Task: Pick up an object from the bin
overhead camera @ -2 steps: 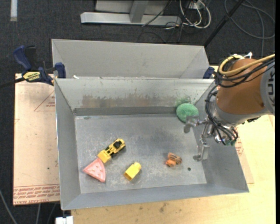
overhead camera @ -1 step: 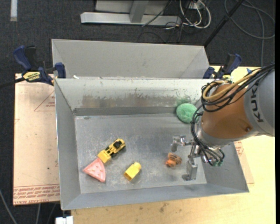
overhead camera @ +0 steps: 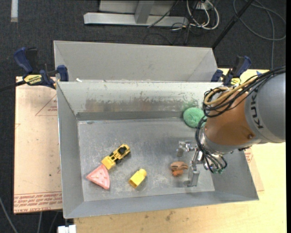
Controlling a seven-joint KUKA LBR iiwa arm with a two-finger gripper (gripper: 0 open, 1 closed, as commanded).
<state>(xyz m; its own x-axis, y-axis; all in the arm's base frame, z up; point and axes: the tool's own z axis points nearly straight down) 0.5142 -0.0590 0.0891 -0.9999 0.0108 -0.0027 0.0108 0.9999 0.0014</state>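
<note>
Grey scuffed metal lines the bin [overhead camera: 150, 136]; dark carpet [overhead camera: 32, 27] and cables [overhead camera: 202, 13] lie beyond. At the near right, the jaws stand wide, flanking a small brown-orange object [overhead camera: 178, 167]. A green ball [overhead camera: 193, 116] rests against the back wall.

Bare floor spans the bin [overhead camera: 150, 136]'s middle. Pink wedge [overhead camera: 99, 177], yellow toy digger [overhead camera: 116, 156] and yellow block [overhead camera: 137, 178] crowd lower left; a green ball [overhead camera: 193, 116], seemingly touching the back wall, and the arm [overhead camera: 236, 123] block the right.
</note>
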